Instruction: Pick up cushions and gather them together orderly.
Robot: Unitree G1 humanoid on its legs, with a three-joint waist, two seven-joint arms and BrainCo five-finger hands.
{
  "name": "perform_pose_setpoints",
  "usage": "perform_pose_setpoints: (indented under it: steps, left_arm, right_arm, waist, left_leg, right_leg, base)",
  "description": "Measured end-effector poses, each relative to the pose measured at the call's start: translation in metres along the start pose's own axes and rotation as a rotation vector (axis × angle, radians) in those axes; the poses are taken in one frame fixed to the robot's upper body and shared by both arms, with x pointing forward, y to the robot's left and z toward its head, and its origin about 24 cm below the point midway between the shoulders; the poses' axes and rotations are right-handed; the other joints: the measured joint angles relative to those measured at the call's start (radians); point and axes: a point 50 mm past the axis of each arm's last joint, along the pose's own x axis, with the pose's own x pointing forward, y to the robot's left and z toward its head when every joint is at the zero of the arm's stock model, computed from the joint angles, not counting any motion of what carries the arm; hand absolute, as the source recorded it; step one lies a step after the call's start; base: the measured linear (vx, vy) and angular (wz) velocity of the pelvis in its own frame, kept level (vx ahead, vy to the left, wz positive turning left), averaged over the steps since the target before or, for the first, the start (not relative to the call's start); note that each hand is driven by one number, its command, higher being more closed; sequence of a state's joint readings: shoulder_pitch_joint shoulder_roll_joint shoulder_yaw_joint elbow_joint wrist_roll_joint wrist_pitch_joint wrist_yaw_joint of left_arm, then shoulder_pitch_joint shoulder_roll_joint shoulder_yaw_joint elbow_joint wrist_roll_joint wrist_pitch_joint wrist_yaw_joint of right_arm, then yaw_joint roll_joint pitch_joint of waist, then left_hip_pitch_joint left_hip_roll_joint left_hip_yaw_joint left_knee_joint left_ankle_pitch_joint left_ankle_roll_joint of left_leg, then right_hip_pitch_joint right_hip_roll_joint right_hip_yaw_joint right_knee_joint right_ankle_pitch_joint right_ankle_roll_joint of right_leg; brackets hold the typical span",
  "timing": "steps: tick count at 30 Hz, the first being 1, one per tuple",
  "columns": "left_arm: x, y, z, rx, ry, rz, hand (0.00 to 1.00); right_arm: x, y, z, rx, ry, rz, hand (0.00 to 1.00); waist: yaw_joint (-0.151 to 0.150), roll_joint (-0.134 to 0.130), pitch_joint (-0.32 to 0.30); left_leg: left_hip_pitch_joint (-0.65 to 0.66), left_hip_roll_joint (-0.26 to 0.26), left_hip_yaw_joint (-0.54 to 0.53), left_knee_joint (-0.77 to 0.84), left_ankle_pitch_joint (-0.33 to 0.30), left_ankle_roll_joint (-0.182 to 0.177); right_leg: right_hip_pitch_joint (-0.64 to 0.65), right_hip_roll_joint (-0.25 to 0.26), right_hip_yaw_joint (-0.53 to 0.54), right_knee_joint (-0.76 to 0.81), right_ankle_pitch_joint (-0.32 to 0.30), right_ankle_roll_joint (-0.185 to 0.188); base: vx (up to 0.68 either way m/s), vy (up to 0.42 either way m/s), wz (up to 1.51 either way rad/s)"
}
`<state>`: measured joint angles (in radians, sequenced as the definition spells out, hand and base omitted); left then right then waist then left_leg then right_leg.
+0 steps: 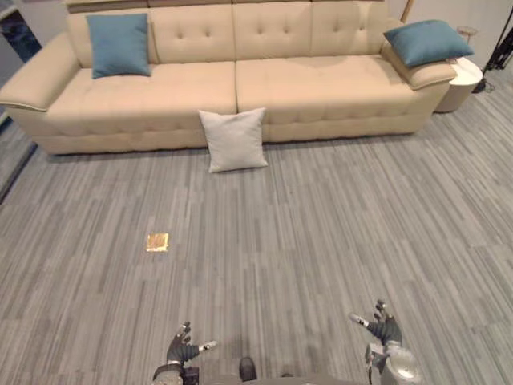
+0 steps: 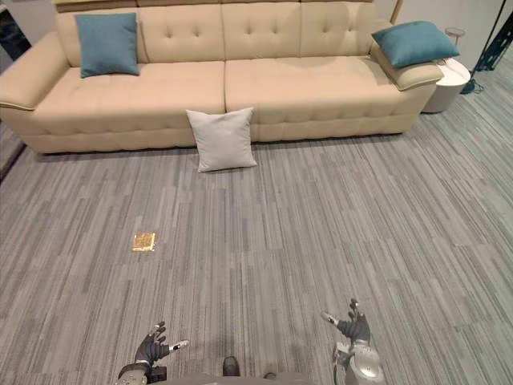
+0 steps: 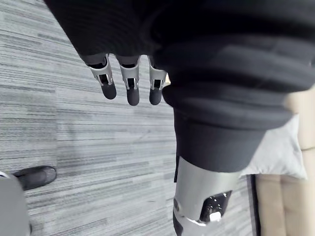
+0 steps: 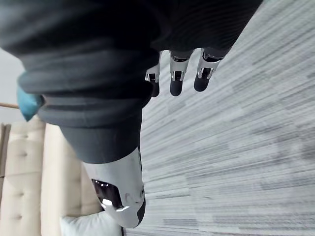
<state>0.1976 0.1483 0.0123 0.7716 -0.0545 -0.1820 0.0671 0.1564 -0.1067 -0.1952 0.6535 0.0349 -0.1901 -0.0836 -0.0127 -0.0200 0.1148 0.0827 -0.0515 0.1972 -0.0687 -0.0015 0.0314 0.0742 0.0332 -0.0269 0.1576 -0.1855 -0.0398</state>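
A white cushion (image 1: 234, 139) leans against the front of the beige sofa (image 1: 304, 88), standing on the floor near its middle. One blue cushion (image 1: 119, 44) rests upright against the sofa's back at the left end. Another blue cushion (image 1: 427, 42) lies on the right armrest. My left hand (image 1: 183, 349) and right hand (image 1: 383, 329) hang low at the near edge, far from the sofa, both open with relaxed fingers and holding nothing. The white cushion (image 3: 280, 152) also shows past my left hand (image 3: 129, 81), and its corner (image 4: 91, 226) past my right hand (image 4: 177, 73).
A small gold-coloured square (image 1: 158, 241) lies on the grey carpet floor (image 1: 337, 233) between me and the sofa. A round white side table (image 1: 463, 80) stands beside the sofa's right end.
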Motion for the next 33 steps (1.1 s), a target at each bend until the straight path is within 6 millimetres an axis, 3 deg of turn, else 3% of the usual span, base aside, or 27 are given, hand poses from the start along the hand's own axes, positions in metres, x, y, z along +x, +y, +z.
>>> perform_pose_setpoints:
  steps: [8, 9, 10, 12, 13, 18, 20, 21, 22, 24, 25, 27, 29, 30, 31, 32, 33]
  left_arm:
    - [0.002, 0.006, 0.01, 0.042, -0.045, 0.003, 0.0]
    - [0.003, 0.005, 0.013, 0.039, -0.054, 0.001, 0.0]
    - [0.004, 0.004, 0.015, 0.037, -0.059, 0.0, 0.0]
    - [0.005, 0.007, 0.018, 0.044, -0.071, 0.006, 0.0]
    - [0.008, 0.003, 0.025, 0.036, -0.09, -0.002, 0.0]
    - [0.007, -0.005, 0.032, 0.012, -0.122, -0.015, 0.0]
    - [0.007, -0.007, 0.038, 0.006, -0.149, -0.019, 0.0]
    - [0.007, -0.007, 0.041, 0.003, -0.16, -0.019, 0.0]
    - [0.007, -0.007, 0.042, 0.003, -0.168, -0.018, 0.0]
    - [0.006, -0.005, 0.043, 0.003, -0.173, -0.012, 0.0]
    - [0.006, -0.003, 0.042, 0.007, -0.17, -0.004, 0.0]
    - [0.006, 0.0, 0.041, 0.011, -0.165, 0.013, 0.0]
    - [0.009, 0.002, 0.048, 0.011, -0.184, 0.018, 0.0]
    - [0.011, 0.003, 0.054, 0.006, -0.197, 0.021, 0.0]
    - [0.013, 0.003, 0.059, 0.001, -0.21, 0.023, 0.0]
    - [0.014, 0.002, 0.061, -0.001, -0.215, 0.02, 0.0]
    - [0.016, -0.002, 0.063, -0.008, -0.213, 0.01, 0.0]
  right_arm:
    - [0.005, 0.003, 0.008, -0.077, -0.025, 0.056, 0.0]
    - [0.006, 0.002, 0.01, -0.081, -0.031, 0.058, 0.0]
    - [0.007, 0.001, 0.012, -0.087, -0.037, 0.059, 0.0]
    - [0.01, 0.0, 0.016, -0.099, -0.047, 0.063, 0.0]
    - [0.011, -0.005, 0.013, -0.112, -0.03, 0.054, 0.0]
    - [0.014, -0.003, 0.015, -0.122, -0.021, 0.054, 0.0]
    - [0.017, -0.002, 0.021, -0.12, -0.037, 0.054, 0.0]
    - [0.018, -0.001, 0.022, -0.119, -0.04, 0.055, 0.0]
    - [0.018, 0.001, 0.023, -0.12, -0.042, 0.058, 0.0]
    - [0.016, 0.004, 0.02, -0.13, -0.036, 0.071, 0.0]
    - [0.013, 0.008, 0.015, -0.135, -0.02, 0.084, 0.0]
    - [0.012, 0.013, 0.014, -0.142, -0.02, 0.1, 0.0]
    - [0.013, 0.015, 0.016, -0.135, -0.026, 0.098, 0.0]
    - [0.014, 0.014, 0.018, -0.135, -0.032, 0.096, 0.0]
    - [0.014, 0.013, 0.019, -0.134, -0.034, 0.091, 0.0]
    - [0.015, 0.011, 0.018, -0.138, -0.034, 0.086, 0.0]
    - [0.014, 0.005, 0.016, -0.148, -0.025, 0.072, 0.0]
  waist:
    - [0.0, 0.008, 0.005]
    - [0.001, 0.031, 0.019]
    - [0.003, 0.042, 0.025]
    - [0.002, 0.019, 0.039]
    - [-0.01, 0.029, 0.047]
    - [0.001, 0.041, 0.059]
    - [0.0, 0.043, 0.065]
    - [0.0, 0.041, 0.076]
    - [0.0, 0.041, 0.086]
    - [-0.002, 0.026, 0.102]
    - [-0.001, 0.024, 0.11]
    - [-0.003, 0.031, 0.117]
    - [-0.01, 0.027, 0.123]
    - [-0.021, 0.03, 0.13]
    - [-0.035, 0.027, 0.128]
    - [-0.042, 0.022, 0.126]
    - [-0.056, 0.039, 0.129]
  left_leg:
    - [0.007, 0.026, 0.001, 0.039, -0.007, 0.002]
    - [0.009, 0.065, -0.002, 0.056, -0.014, 0.007]
    - [0.002, 0.084, -0.007, 0.075, -0.025, -0.001]
    - [-0.021, 0.071, 0.0, 0.129, -0.087, -0.034]
    - [-0.042, 0.089, -0.005, 0.155, -0.125, -0.04]
    - [-0.102, 0.123, -0.001, 0.252, -0.196, -0.055]
    - [-0.125, 0.119, 0.001, 0.291, -0.228, -0.04]
    - [-0.122, 0.109, 0.004, 0.311, -0.249, -0.023]
    - [-0.117, 0.102, 0.001, 0.342, -0.279, -0.017]
    - [-0.083, 0.078, -0.017, 0.396, -0.333, 0.009]
    - [-0.055, 0.072, -0.021, 0.417, -0.367, 0.021]
    - [-0.021, 0.071, -0.039, 0.416, -0.403, 0.027]
    - [0.01, 0.076, -0.064, 0.388, -0.416, 0.024]
    - [0.041, 0.091, -0.082, 0.357, -0.41, 0.013]
    - [0.082, 0.097, -0.108, 0.309, -0.407, 0.007]
    - [0.101, 0.101, -0.124, 0.284, -0.404, -0.015]
    - [0.125, 0.114, -0.152, 0.265, -0.4, -0.041]
  right_leg:
    - [-0.011, 0.018, 0.0, 0.073, 0.02, 0.004]
    - [-0.052, 0.042, -0.001, 0.136, 0.018, 0.011]
    - [-0.064, 0.036, -0.007, 0.106, -0.032, -0.015]
    - [-0.059, -0.035, 0.023, -0.006, 0.048, 0.053]
    - [-0.055, -0.022, 0.015, -0.018, 0.038, 0.036]
    - [-0.09, 0.004, 0.027, 0.006, 0.03, 0.046]
    - [-0.144, -0.005, 0.027, 0.111, -0.018, 0.08]
    - [-0.193, -0.02, 0.023, 0.246, -0.054, 0.128]
    - [-0.263, -0.039, 0.012, 0.433, -0.067, 0.143]
    - [-0.372, -0.08, -0.002, 0.717, -0.021, 0.129]
    - [-0.416, -0.084, 0.0, 0.815, -0.054, 0.12]
    - [-0.476, -0.084, -0.018, 0.805, -0.108, 0.111]
    - [-0.536, -0.076, -0.048, 0.68, -0.107, 0.115]
    - [-0.559, -0.059, -0.056, 0.533, -0.078, 0.106]
    - [-0.563, -0.041, -0.051, 0.353, -0.003, 0.106]
    - [-0.556, -0.033, -0.051, 0.312, 0.091, 0.082]
    - [-0.544, -0.027, -0.066, 0.317, 0.145, 0.009]
  base:
    - [0.1, -0.068, 0.01]
    - [0.03, -0.064, -0.17]
    - [0.04, -0.054, -0.26]
    - [0.05, -0.031, 0.0]
    - [0.03, -0.075, 0.14]
    - [0.03, -0.056, -0.09]
    - [0.04, 0.036, -0.05]
    - [0.02, 0.089, 0.04]
    - [0.03, 0.099, 0.11]
    - [0.14, 0.086, 0.26]
    - [0.25, 0.082, 0.21]
    - [0.31, 0.052, 0.26]
    - [0.37, -0.002, 0.41]
    - [0.47, -0.054, 0.57]
    - [0.63, -0.097, 0.64]
    - [0.58, -0.09, 0.67]
    - [0.59, -0.109, 0.54]
